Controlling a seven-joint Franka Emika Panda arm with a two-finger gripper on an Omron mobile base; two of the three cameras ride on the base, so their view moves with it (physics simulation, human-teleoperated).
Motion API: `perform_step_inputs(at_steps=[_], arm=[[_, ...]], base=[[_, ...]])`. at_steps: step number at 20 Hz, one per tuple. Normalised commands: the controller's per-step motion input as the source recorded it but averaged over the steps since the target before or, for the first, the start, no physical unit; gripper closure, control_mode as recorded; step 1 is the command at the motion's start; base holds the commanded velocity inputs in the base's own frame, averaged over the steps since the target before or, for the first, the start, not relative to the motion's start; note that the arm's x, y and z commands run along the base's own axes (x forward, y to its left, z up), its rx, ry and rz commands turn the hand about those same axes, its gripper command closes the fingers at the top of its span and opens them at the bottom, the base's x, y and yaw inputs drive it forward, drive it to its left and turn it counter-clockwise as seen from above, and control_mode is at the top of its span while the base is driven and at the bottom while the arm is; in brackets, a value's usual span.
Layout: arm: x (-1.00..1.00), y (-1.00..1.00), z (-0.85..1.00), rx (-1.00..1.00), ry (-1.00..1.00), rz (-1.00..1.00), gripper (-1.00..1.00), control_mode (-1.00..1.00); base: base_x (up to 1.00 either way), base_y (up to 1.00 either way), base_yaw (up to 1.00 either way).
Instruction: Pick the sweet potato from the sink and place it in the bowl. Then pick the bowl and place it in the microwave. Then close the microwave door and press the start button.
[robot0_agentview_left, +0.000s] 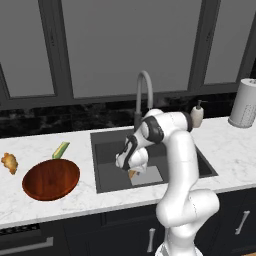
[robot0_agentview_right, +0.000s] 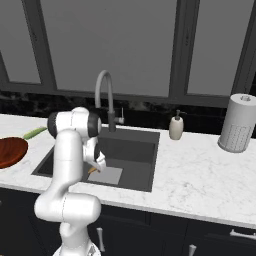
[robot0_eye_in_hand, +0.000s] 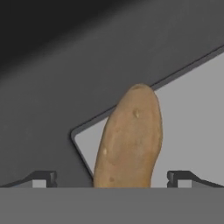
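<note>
Potato (robot0_eye_in_hand: 129, 140) lies on the sink (robot0_agentview_left: 105, 150) plate, straddled by the spread gripper (robot0_eye_in_hand: 112, 177), ready for pinching; bowl (robot0_agentview_left: 51, 179) waits at 9 o'clock.

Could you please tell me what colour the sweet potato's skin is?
Tan-orange with small pale spots; the sweet potato shows best in the hand view.

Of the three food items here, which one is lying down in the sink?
The sweet potato, tan-orange, lies on the sink's light grey plate. The knobby golden lump and green stalk lie on the counter.
</note>
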Motion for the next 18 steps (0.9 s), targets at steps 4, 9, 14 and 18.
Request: perform_step_inputs(at_steps=[4,9,14,18], arm=[[0.1,0.0,-0.3,0.0,0.0,0.0,1.0,-1.0],[0.06,0.0,-0.23,0.0,0.0,0.0,1.0,-1.0],[0.0,0.0,-0.15,0.0,0.02,0.0,1.0,-1.0],[-0.04,0.0,0.13,0.0,-0.01,0.0,1.0,-1.0]], base=[[0.0,0.0,0.0],[0.0,0.0,0.0],[0.0,0.0,0.0],[0.0,0.0,0.0]])
